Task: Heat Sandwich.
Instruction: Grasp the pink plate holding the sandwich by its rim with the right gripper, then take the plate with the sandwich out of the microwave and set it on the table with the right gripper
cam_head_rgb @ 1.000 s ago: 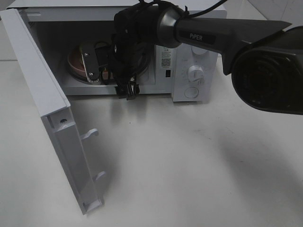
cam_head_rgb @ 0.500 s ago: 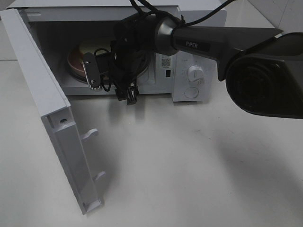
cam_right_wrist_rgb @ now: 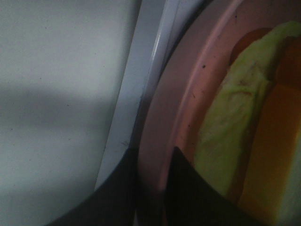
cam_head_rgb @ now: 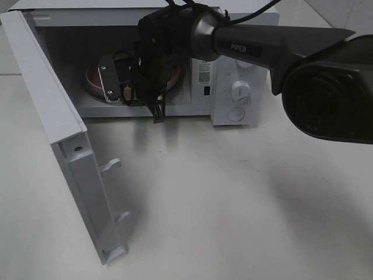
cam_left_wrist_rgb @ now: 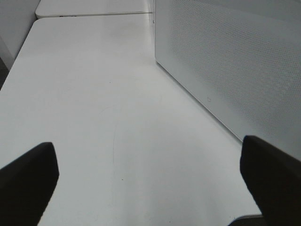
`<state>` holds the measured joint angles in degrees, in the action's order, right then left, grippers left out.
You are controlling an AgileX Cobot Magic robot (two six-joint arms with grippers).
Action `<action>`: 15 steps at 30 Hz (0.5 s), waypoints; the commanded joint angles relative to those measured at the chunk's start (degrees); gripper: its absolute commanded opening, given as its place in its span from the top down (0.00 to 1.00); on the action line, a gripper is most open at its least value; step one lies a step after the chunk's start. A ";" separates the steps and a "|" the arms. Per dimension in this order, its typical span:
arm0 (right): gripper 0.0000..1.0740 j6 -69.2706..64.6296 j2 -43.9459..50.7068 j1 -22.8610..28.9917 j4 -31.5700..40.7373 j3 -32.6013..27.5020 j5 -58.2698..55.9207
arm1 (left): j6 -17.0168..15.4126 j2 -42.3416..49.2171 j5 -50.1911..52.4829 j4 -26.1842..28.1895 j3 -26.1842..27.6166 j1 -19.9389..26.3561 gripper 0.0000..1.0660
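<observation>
The sandwich lies on a round pink plate inside the open microwave; its pale green layer and golden-brown crust show in the right wrist view. My right gripper reaches into the cavity, its two dark fingers closed on the plate's near rim. In the high view the right gripper and its arm cover most of the plate, and the sandwich is hidden. My left gripper hangs open over bare table, with nothing between its fingers.
The microwave door stands swung wide open on the left, its latch hooks sticking out to the right. Dials sit on the control panel. A white perforated panel stands close beside the left gripper. The white table spreads in front.
The right gripper's jaws have closed from wide apart onto the plate rim, and the wrist has shifted slightly at the microwave mouth. The left gripper has stayed still.
</observation>
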<state>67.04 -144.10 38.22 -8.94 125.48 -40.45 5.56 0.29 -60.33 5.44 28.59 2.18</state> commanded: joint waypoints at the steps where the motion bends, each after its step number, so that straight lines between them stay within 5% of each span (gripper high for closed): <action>1: 1.00 0.74 0.92 -0.17 2.12 -2.23 -3.90 | -0.29 1.43 0.80 -0.17 -0.23 0.11 0.05; 15: 1.00 7.28 6.19 -0.17 2.23 -10.37 -2.46 | -0.23 1.43 0.80 -0.17 -0.23 0.11 0.05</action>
<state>73.34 -137.91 37.99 -7.91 115.79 -39.94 5.56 0.29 -60.33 5.44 28.59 2.18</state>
